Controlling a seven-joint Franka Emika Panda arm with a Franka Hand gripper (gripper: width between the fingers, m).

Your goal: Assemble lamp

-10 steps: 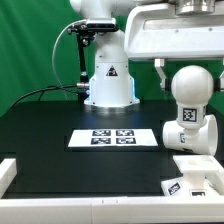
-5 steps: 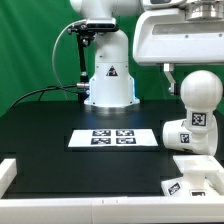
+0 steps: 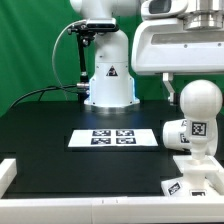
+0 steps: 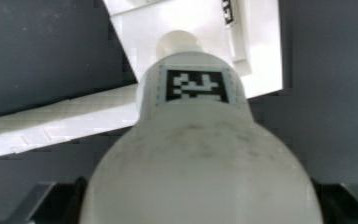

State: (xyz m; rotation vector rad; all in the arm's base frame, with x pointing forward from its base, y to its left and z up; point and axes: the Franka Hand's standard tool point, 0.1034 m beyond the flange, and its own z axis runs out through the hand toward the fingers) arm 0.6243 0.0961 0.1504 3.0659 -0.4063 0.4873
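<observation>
Your pincer (image 4: 197, 206) is clenched on the bulb (image 3: 200, 102), whose neck points away from the fingers, tilted, toward the base (image 3: 198, 172) just beyond. The socket is in view. Lower it askew and the neck may jam on the rim or twist in your grip.

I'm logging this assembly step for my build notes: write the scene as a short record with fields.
gripper: shut on the bulb
bulb: tilted, neck end low, above the base
base: on the table, at the exterior view's right
bulb-base contact: cannot tell
marker board: flat on the table, apart from the base
</observation>
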